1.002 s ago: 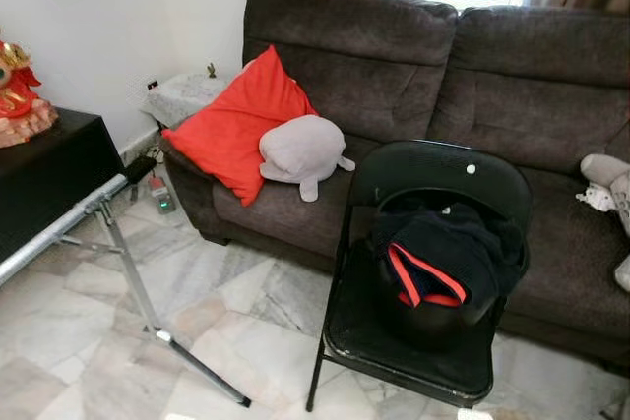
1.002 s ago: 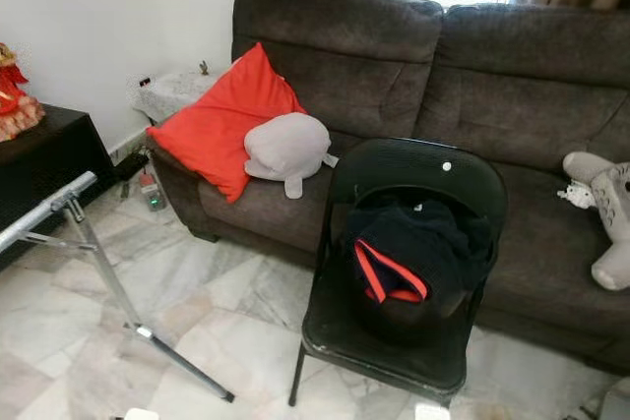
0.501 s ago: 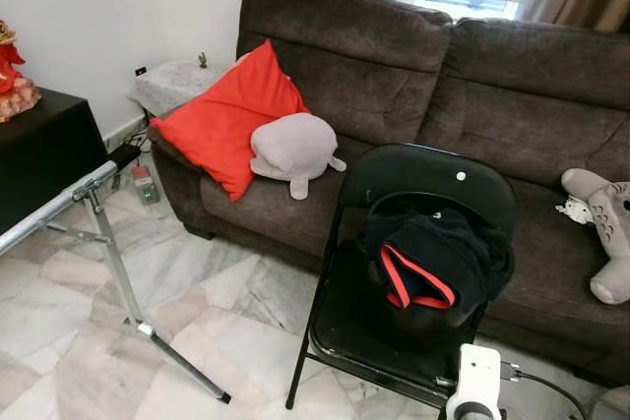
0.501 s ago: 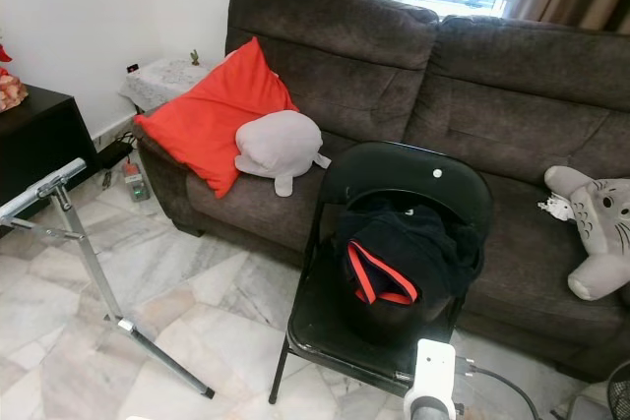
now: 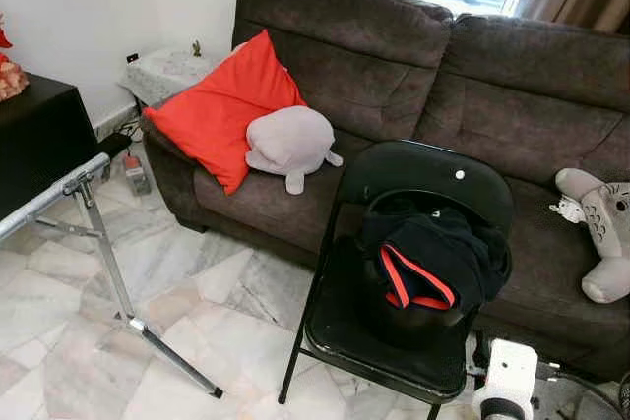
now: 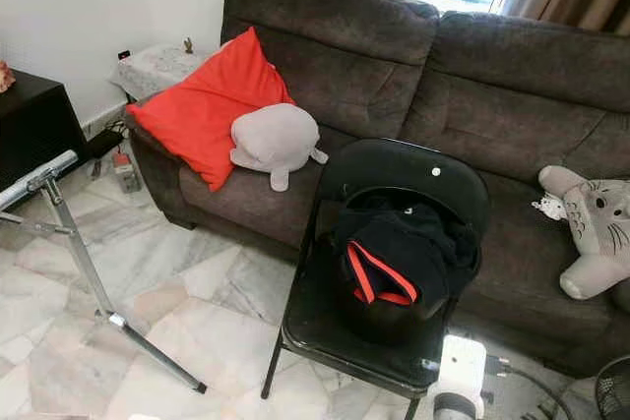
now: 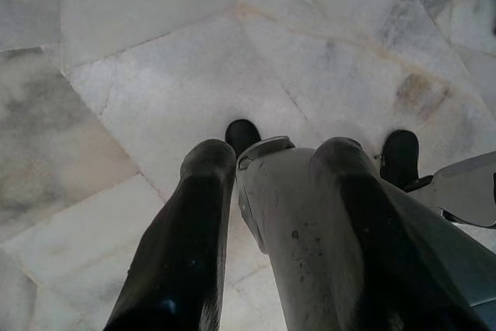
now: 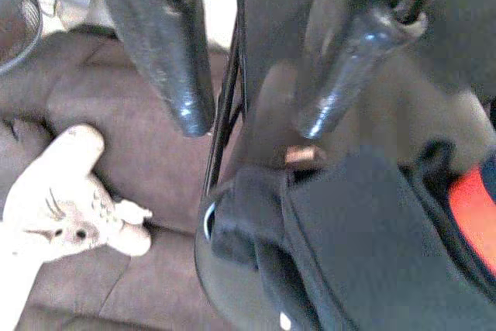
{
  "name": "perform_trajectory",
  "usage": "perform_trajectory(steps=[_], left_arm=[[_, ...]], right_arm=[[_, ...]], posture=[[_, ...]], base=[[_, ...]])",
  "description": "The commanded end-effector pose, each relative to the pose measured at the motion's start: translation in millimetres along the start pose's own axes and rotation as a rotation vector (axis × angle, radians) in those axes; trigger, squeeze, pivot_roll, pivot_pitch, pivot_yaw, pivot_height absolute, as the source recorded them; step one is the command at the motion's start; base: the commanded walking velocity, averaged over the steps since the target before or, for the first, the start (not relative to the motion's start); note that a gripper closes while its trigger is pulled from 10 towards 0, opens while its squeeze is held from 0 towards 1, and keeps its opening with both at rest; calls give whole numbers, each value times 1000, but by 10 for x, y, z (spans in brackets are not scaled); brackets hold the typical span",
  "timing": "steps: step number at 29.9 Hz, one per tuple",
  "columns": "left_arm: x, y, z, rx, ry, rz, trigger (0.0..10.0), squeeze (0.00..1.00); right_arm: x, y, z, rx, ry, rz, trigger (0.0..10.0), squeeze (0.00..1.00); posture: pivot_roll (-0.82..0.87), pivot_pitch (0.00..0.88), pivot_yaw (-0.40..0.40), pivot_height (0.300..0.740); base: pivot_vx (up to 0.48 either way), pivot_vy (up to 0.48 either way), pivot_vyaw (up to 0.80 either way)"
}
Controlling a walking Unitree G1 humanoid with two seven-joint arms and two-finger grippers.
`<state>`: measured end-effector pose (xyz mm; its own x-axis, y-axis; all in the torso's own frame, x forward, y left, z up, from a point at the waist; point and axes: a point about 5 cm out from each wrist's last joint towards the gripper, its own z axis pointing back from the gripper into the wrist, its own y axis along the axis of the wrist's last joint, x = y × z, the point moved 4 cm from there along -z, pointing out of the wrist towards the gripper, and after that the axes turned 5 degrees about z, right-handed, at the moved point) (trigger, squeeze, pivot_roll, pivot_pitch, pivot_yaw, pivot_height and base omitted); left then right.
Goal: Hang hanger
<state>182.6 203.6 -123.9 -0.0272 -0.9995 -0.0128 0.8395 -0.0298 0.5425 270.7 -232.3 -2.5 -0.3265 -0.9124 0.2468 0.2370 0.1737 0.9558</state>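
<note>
A black folding chair [image 5: 433, 169] stands in front of the sofa with a dark garment with red trim [image 5: 433, 258] bundled on its seat. To the left is a silver metal rail [image 5: 54, 199] on a slanted leg stand [image 5: 113, 287]. My right arm's white wrist [image 5: 509, 381] shows by the chair's front right corner. In the right wrist view my right gripper [image 8: 252, 123] is open, with its fingers [image 8: 174, 60] just above the chair's frame and the garment [image 8: 364, 230]. My left gripper [image 7: 275, 151] hangs open over the marble floor.
A dark brown sofa [image 5: 512, 95] behind the chair holds a red cushion [image 5: 221, 110], a grey plush [image 5: 290, 140] and a grey toy [image 5: 596, 233]. A black cabinet [image 5: 39, 135] stands at the left. A wire fan [image 6: 615, 390] sits at the bottom right.
The camera has shifted, so the whole scene slid. My right arm's white wrist has come into view at the bottom and moved to the right of the chair's front.
</note>
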Motion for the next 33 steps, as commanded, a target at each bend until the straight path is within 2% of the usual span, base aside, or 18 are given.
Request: perform_trajectory(steps=[1,10,13,15,19,20,21,22,23,33], left_arm=[[17,-125,18,-34,-4,10,10000,0],[16,-134,21,-36,-8,1,10000,0],[16,-130,21,-34,-8,-1,10000,0],[13,-121,19,-32,-7,0,10000,0],[4,-94,14,-27,-2,6,10000,0],[3,-88,13,-25,-1,8,10000,0],[1,-83,12,-24,0,10,10000,0],[-1,-79,11,-24,1,12,10000,0],[-4,-74,10,-23,4,16,10000,0],[-16,-62,8,-24,8,19,10000,0]], right_arm=[[1,-10,24,-12,-2,-3,10000,1000],[-145,-45,14,-45,77,10,10000,1000],[-189,-24,-15,-52,95,1,10000,1000],[-217,-26,-45,-65,107,36,10000,1000],[-232,54,-139,-52,101,47,10000,1000],[-221,70,-161,-53,93,47,10000,824],[-215,82,-182,-55,88,46,10000,157],[-214,91,-194,-56,87,46,10000,157],[-218,106,-209,-55,88,46,10000,0],[-190,98,-212,-57,60,45,10000,0]], posture=[[40,0,-110,740],[46,0,-105,740],[47,0,-103,740],[43,0,-101,740],[41,0,-104,740],[45,0,-105,740],[46,0,-106,740],[47,0,-107,740],[48,0,-108,740],[47,1,-105,740]], base=[[0,0,0],[0,0,0],[0,0,0],[0,0,0],[0,0,0],[0,0,0],[0,0,0],[0,0,0],[0,0,0],[0,0,0]])
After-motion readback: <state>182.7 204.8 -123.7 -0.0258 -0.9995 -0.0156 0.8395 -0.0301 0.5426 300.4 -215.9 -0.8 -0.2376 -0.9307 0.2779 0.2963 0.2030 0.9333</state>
